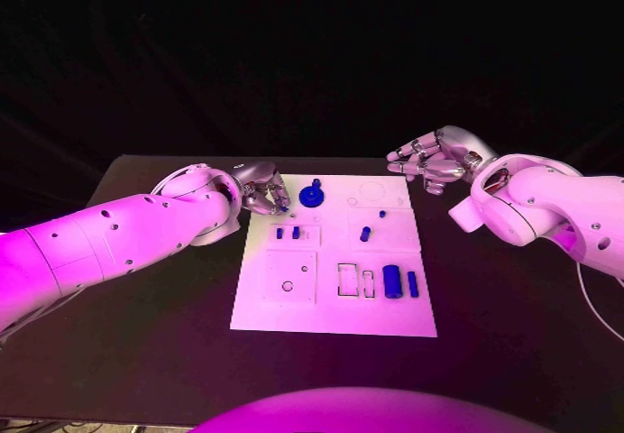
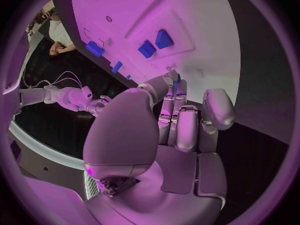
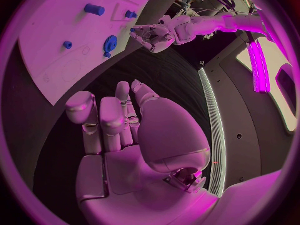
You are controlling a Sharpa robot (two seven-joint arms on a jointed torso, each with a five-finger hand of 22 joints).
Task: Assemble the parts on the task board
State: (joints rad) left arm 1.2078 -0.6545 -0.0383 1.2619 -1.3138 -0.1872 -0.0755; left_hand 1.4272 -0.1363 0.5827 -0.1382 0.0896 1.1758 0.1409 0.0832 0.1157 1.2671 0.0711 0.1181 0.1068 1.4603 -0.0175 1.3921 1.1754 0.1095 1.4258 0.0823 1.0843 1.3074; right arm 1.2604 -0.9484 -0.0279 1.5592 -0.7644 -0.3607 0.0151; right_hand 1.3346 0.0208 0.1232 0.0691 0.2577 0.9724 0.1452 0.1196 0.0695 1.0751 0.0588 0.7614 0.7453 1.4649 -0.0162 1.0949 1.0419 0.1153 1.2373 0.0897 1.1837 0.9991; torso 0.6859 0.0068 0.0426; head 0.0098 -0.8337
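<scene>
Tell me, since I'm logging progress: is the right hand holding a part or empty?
Empty. The right hand hovers off the far right corner of the task board, fingers curled in with nothing blue between them.

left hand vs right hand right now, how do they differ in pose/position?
The left hand sits at the task board's far left corner, fingers pointing down beside the round blue part; the right hand hangs off the board, past its far right corner, over black table. The left hand's fingers lie close together; the right hand's are loosely curled and a little apart. Shared: both are silver, but only the left holds a part.
</scene>
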